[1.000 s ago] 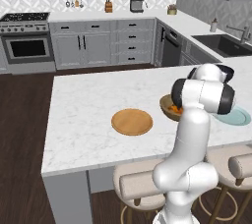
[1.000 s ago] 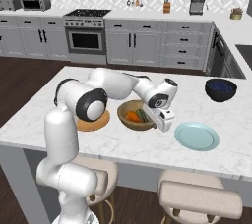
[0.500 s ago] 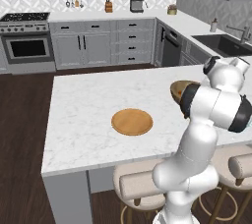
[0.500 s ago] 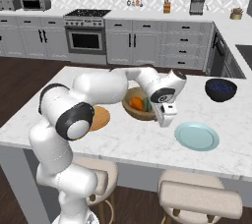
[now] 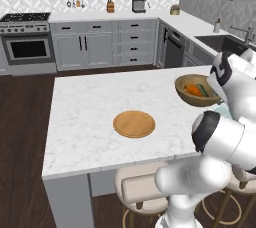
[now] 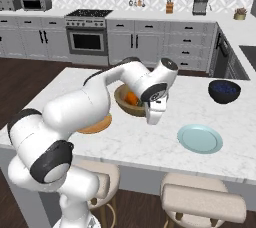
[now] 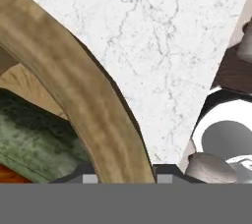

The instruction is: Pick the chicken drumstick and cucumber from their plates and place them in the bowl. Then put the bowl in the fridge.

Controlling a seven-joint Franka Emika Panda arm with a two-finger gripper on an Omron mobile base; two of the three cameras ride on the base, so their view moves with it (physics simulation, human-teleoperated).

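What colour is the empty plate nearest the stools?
Pale blue-green plate, seen best in the right base view.

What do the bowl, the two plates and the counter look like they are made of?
Bowl: wood, matte, streaked brown grain along the thick rim. Tan plate: likely wood too, faint ring grain. Pale plate: smooth blue-green, perhaps glazed ceramic. Counter: white with grey veins, marble-like.

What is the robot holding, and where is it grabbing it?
The gripper holds the wooden bowl by its thick rim, lifted off the counter, with the drumstick and cucumber inside.
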